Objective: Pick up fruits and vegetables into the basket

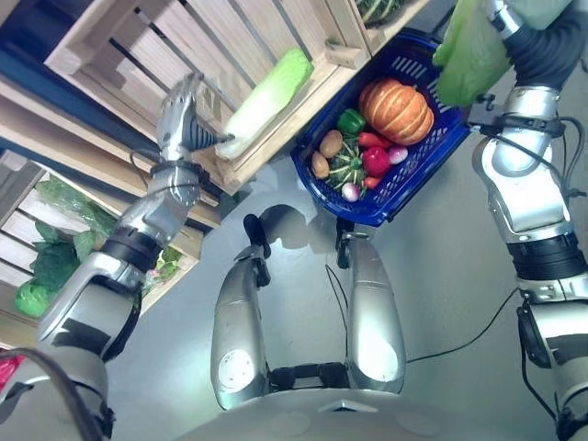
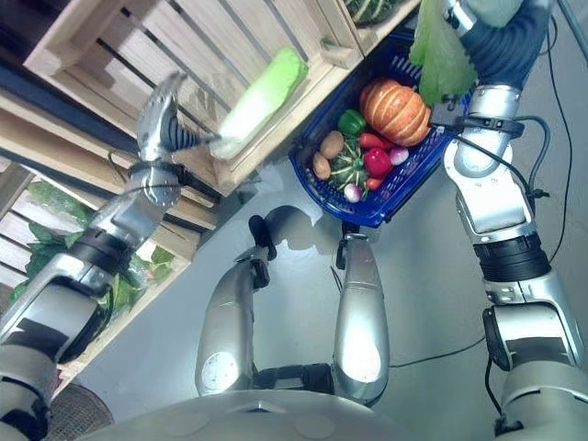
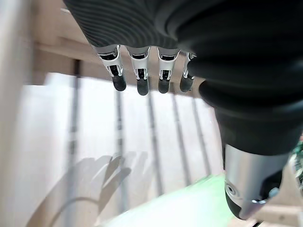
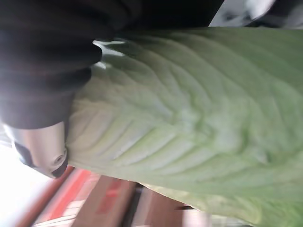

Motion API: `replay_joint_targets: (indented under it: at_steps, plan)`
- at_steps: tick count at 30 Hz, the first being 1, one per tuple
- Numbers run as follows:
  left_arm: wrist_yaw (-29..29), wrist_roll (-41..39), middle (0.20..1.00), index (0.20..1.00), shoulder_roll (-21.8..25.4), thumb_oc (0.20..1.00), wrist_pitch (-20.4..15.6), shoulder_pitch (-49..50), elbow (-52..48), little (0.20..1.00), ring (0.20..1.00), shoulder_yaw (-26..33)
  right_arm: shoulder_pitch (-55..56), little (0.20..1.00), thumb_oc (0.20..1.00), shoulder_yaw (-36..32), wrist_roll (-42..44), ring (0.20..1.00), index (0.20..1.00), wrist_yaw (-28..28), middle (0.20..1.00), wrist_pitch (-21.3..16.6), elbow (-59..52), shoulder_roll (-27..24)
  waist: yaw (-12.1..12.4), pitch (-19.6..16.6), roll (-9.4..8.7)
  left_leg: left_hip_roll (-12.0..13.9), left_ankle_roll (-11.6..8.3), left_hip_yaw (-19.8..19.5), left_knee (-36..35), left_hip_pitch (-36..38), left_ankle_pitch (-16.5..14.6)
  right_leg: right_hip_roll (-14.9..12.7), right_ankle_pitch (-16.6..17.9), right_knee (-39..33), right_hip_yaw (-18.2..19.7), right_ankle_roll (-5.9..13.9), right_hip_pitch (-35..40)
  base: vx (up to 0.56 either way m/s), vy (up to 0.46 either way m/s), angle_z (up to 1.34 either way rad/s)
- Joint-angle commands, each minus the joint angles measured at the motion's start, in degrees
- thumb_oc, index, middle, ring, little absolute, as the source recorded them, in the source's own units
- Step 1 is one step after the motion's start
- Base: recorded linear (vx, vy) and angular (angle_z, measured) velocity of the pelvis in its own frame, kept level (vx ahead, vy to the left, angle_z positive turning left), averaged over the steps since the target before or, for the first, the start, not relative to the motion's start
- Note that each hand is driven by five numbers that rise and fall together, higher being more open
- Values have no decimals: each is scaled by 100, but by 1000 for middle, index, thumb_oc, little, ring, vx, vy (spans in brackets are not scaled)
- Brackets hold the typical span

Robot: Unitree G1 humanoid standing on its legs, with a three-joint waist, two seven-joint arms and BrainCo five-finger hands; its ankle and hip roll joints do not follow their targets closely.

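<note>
Right now the left robot hand [image 1: 180,118] reaches into a wooden crate [image 1: 184,46], its fingers [image 3: 140,78] straight and spread, holding nothing. A napa cabbage [image 1: 266,92] lies just beyond its fingertips on the crate's slats, long axis running away from the palm, and the thumb [image 3: 246,189] hangs near the white end.

The right robot hand [image 4: 42,61] is up beside a leafy green [image 1: 470,55], which presses against its cover; whether its fingers are curled round the leaf or the basket handle I cannot tell. A blue basket [image 1: 432,156] hangs just below that robot hand, already carrying a pumpkin [image 1: 395,110], a green pepper [image 1: 351,120], potatoes [image 1: 331,143] and red radishes [image 1: 377,161].

The step in hand looks to be taking the cabbage. It should go best if the left robot hand slides on until the cabbage sits between thumb and fingers near its middle, then closes firmly round the thick part, since a hold at one end would let it tip. The basket is fairly full, so the cabbage likely needs laying across the top.
</note>
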Motion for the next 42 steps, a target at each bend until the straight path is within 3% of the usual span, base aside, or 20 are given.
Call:
replay_joint_targets:
  at_steps: [1,2,6,14,23,26,27,28,31,35,37,40,42]
  plan:
    - [336,-263,1000,1000,-168,1000,67,-499,223,1000,1000,249,-343,200,200,188,216,200,200,283,200,-442,234,0,-215,-254,345,42,-88,144,416,-320,-455,148,218,-374,-63,312,-219,53,95,-13]
    - [325,-346,1000,1000,-237,1000,131,-608,331,1000,1000,210,-406,200,200,284,391,200,200,426,200,-464,418,28,-226,-254,385,33,-156,99,448,-279,-584,156,52,-292,-11,354,-204,62,92,-12]
    - [367,-915,1000,1000,-578,1000,269,-990,854,1000,1000,133,-790,200,200,584,1118,200,200,825,200,-522,1146,209,-264,-254,555,2,-234,176,365,-440,-476,155,22,-232,53,321,-464,21,97,-11]
    - [390,-2109,1000,1000,-1112,1000,151,-1383,2018,1000,1000,163,-1487,200,200,871,2406,200,200,1449,200,-632,2707,679,-278,-254,856,-93,-358,268,219,-689,-303,105,7,-161,157,271,-892,11,86,-6]
    - [278,-2789,1000,1000,-1266,1000,175,-1567,2808,1000,1000,93,-2115,200,200,1104,3281,200,200,1782,200,-402,4302,1010,-150,-254,1019,-136,-357,235,342,-1155,-257,140,-41,41,232,182,-1395,14,16,4]
    - [165,-2811,1000,1000,-1269,1000,235,-1661,3000,1000,1000,71,-2255,200,200,1080,3355,200,200,1931,200,-73,4953,1079,-84,-254,1026,-114,-324,192,465,-1338,-292,140,-59,123,233,169,-1543,18,-33,4]
    - [141,-2799,1000,1000,-1255,1000,295,-1702,3052,1000,1000,60,-2308,307,307,1084,3235,307,307,1892,307,150,5121,1085,-66,-254,1020,-111,-318,176,486,-1377,-300,146,-57,132,227,170,-1567,13,-42,2]
    - [135,-2809,1000,1000,-1234,1000,364,-1740,3093,1000,1000,52,-2366,1000,1000,1103,3103,1000,1000,1917,1000,320,5276,1072,-52,-254,1011,-101,-312,166,509,-1420,-300,151,-47,128,225,168,-1590,14,-53,4]
    - [60,-2739,1000,1000,-1103,1000,515,-1885,3247,1000,1000,20,-2442,1000,1000,1283,2629,1000,1000,1924,1000,543,5528,1010,-19,-254,932,-52,-283,99,609,-1630,-307,200,-14,142,227,159,-1712,11,-71,8]
    - [139,-2690,1000,1000,-878,1000,724,-1988,3297,1000,1000,-60,-2135,1000,1000,1468,2253,1000,1000,1612,1000,517,5012,873,-80,-254,764,-1,-259,63,673,-1803,-318,302,36,112,223,164,-1797,4,-61,-1]
    - [139,-2690,1000,1000,-876,1000,725,-1988,3296,1000,1000,-60,-2127,1000,1000,1464,2249,1000,1000,1605,1000,522,4999,874,-80,-254,762,0,-259,64,675,-1803,-319,303,37,113,224,164,-1798,1,-7,-4]
    - [90,-2553,1000,1000,-510,1000,965,-1826,3236,1000,1000,-15,-815,1000,1000,1510,1829,1000,1000,1393,1000,425,2939,568,-381,-254,498,65,-265,73,725,-1989,-350,451,88,78,331,178,-1946,2,-1,-1]
    - [37,-2446,1000,1000,-431,1000,1011,-1734,3236,1000,1000,29,-380,1000,1000,1387,1616,1000,1000,1462,1000,374,2383,516,-473,-254,427,75,-272,78,742,-2002,-373,486,83,81,373,189,-1961,9,16,-5]
